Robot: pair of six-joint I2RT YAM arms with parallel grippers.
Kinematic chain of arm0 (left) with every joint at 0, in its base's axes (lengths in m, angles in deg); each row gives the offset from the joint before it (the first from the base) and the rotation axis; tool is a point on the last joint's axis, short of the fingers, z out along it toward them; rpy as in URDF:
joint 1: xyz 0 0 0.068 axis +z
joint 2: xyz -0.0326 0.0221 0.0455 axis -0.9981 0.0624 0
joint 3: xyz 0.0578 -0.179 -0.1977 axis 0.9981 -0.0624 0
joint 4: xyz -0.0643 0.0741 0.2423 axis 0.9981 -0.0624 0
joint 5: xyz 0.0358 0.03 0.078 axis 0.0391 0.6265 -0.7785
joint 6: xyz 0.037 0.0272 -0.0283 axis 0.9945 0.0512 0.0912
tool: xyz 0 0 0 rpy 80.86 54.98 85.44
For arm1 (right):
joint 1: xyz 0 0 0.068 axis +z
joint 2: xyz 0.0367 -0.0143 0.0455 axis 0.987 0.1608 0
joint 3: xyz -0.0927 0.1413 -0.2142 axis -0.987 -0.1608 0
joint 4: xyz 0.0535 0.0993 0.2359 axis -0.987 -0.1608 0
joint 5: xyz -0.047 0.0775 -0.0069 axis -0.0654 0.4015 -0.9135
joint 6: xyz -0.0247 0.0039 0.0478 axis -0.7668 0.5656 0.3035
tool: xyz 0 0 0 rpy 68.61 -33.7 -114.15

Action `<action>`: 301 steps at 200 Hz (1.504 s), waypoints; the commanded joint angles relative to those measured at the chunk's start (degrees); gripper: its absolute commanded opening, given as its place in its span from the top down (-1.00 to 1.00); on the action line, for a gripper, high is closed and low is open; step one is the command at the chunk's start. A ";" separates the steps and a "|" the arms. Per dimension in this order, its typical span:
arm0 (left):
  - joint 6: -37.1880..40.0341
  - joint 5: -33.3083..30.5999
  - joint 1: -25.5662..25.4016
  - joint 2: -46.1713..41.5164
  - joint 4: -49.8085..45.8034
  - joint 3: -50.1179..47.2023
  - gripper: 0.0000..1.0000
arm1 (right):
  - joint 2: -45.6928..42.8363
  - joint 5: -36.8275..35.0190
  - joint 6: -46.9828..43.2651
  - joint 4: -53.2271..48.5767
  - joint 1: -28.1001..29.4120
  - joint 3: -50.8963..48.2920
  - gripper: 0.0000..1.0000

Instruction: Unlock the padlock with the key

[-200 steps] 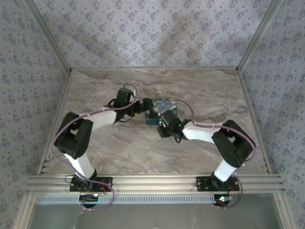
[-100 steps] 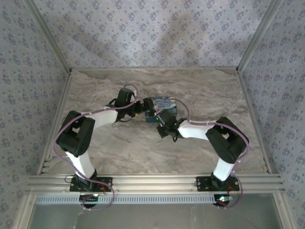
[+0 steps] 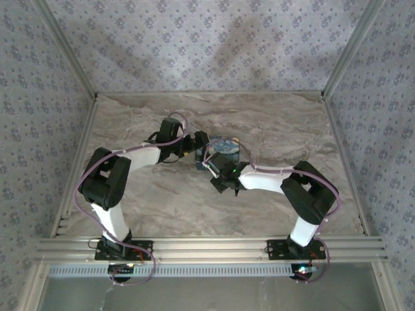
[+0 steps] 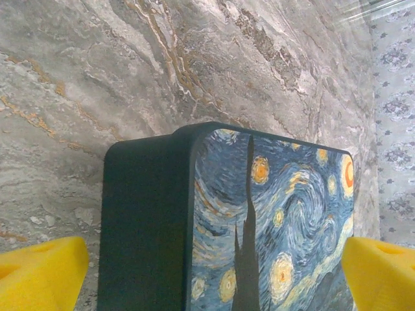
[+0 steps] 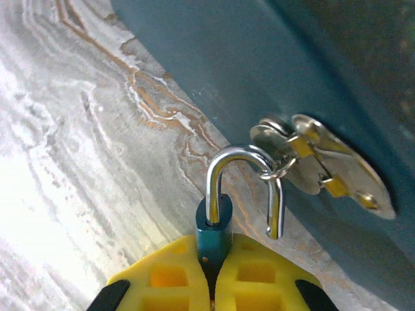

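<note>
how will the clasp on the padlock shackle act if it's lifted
The clasp is fixed to the box, with its ring on the shackle, so it'd likely stay on the box. Thin shiny metal, probably light, slippery. One shackle leg looks free, so the ring might slip off.

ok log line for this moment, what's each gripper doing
left gripper: open, box between fingers | right gripper: shut on padlock | clasp: ringed to shackle, fixed to box

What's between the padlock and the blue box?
The metal clasp, ringed onto the padlock shackle, is fixed to the box wall, in the right wrist view.
</note>
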 commanded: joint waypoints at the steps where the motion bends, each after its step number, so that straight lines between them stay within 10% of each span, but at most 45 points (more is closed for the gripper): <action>1: -1.32 2.10 0.09 0.72 1.88 1.17 -0.99 | -1.92 -1.14 -7.14 -3.77 0.75 2.16 1.00; 117: -7.09 4.05 -1.63 0.22 8.30 -2.04 -0.99 | 0.60 5.96 -21.70 -3.10 1.29 7.39 1.00; 301: 0.58 -5.07 2.29 -17.62 -0.31 -12.61 -1.00 | -16.81 4.06 -12.93 -2.92 1.84 0.18 1.00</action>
